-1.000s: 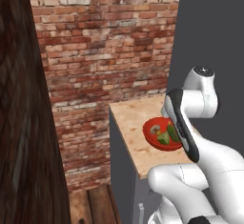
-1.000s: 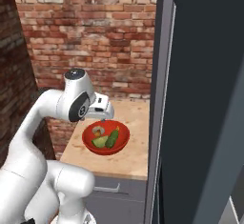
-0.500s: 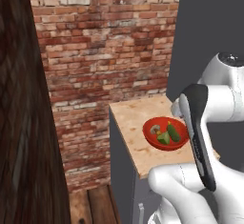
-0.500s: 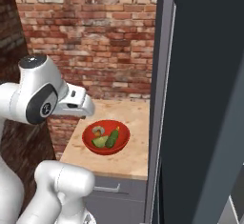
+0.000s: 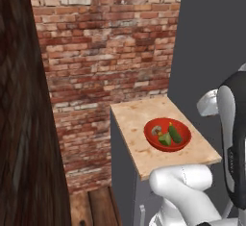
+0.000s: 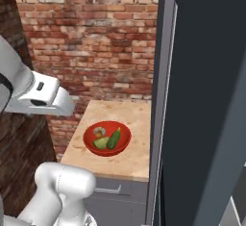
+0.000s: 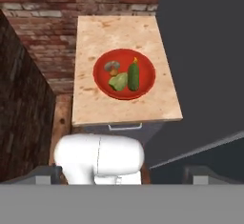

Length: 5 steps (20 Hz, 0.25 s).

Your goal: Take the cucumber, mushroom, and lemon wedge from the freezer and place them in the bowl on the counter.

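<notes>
Hand view: bowl [image 7: 124, 73] far beyond end effector [image 7: 119, 173].

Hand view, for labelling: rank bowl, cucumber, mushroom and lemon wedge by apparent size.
1. bowl
2. cucumber
3. lemon wedge, shorter than the cucumber but close overall
4. mushroom

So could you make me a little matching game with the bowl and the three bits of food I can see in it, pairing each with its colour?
Things:
1. bowl
2. cucumber
3. mushroom
4. lemon wedge

Colours:
A. brown cap, pale stem
B. glossy red
C. light yellow-green
D. dark green

Pairs: 1-B, 2-D, 3-A, 4-C
</notes>
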Tool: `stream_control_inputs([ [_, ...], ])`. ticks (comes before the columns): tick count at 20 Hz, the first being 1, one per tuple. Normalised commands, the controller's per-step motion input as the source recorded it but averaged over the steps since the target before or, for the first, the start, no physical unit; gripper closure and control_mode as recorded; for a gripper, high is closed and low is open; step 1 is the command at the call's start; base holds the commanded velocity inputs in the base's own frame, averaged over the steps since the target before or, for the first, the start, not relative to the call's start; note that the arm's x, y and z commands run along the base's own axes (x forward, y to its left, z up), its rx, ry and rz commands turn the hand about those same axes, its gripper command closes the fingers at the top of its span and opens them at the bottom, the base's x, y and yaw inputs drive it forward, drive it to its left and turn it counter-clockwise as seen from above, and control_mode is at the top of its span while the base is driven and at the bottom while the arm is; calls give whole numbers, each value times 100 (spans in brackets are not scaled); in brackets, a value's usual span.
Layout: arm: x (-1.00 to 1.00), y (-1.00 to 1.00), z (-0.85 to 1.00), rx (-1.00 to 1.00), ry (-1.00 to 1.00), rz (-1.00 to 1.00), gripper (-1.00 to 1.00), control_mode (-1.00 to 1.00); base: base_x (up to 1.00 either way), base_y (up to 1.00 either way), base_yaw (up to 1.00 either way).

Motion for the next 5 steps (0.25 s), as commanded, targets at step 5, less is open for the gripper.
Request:
stream_control_inputs([
  [5, -90, 0, 58, 0, 0, -8, -100, -100, 0, 0, 0],
])
